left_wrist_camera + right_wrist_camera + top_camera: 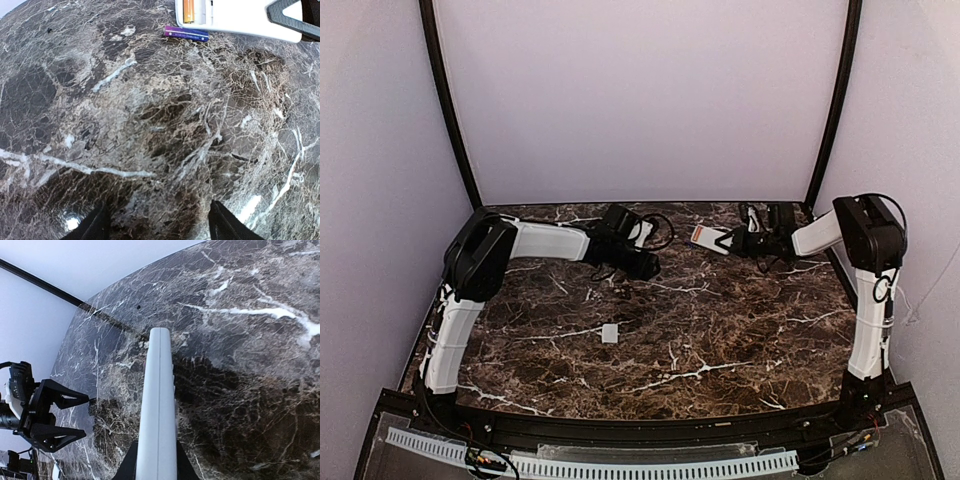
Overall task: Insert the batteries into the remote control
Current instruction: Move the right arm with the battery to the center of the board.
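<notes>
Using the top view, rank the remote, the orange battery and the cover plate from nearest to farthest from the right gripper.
1. The remote, held in the jaws of the right gripper, far right.
2. The orange battery, in the remote's left end.
3. The cover plate, mid-table, well toward the near edge.

From the right wrist the remote control (159, 405) is seen edge-on, so both broad faces are hidden. Its right end is buried between the fingers of the right gripper (157, 465), themselves cut by the bottom edge. In the left wrist view the remote runs off the top edge, clipping its open bay and the orange battery (188, 10) seated there. The left gripper (160, 227) shows only two dark fingertips (97, 225). From overhead the blue battery (186, 33) is too small to find.
</notes>
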